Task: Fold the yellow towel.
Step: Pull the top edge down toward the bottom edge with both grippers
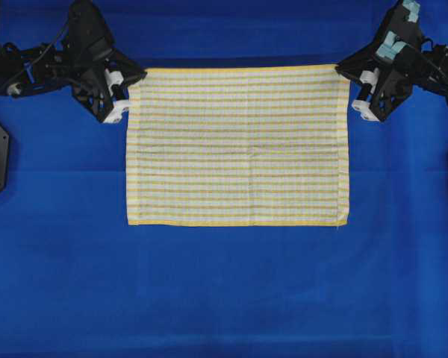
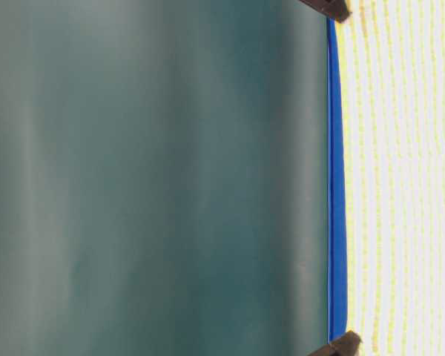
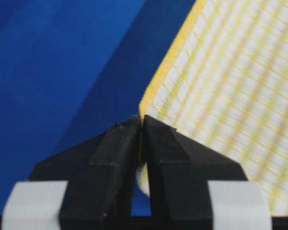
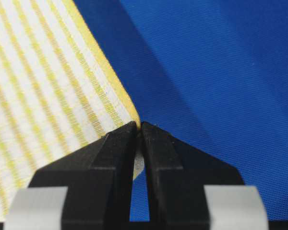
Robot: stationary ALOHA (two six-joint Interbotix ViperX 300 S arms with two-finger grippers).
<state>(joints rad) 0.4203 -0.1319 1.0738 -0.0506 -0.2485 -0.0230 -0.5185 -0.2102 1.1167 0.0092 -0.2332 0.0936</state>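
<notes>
The towel (image 1: pixel 237 145) lay spread over the middle of the blue sheet (image 1: pixel 224 291), nearer the sheet's far edge than its near one, its long sides running left to right in the overhead view. It was white with fine yellow stripes and a yellow hem all round, and a faint crease crossed it about halfway down. The left gripper (image 1: pixel 137 77) was at the towel's far left corner and the right gripper (image 1: pixel 343 72) at its far right corner, each arm reaching in from its own side of the sheet. In the left wrist view the left gripper (image 3: pixel 142 120) had its jaws pressed together on the corner of the towel (image 3: pixel 230 96), the yellow hem running up and away from the black fingertips (image 3: pixel 120 139) over the sheet (image 3: pixel 62 72). The right wrist view showed the same on the other side: the right gripper (image 4: pixel 138 125) pinched the corner of the towel (image 4: pixel 43 86), with the sheet (image 4: pixel 216 72) beyond. In the table-level view the towel (image 2: pixel 400 178) rose as a broad striped face, the two dark gripper tips (image 2: pixel 328 7) (image 2: pixel 344 344) holding its corners, with a narrow band of sheet (image 2: pixel 335 185) beside it. The near hem lay flat on the sheet.
</notes>
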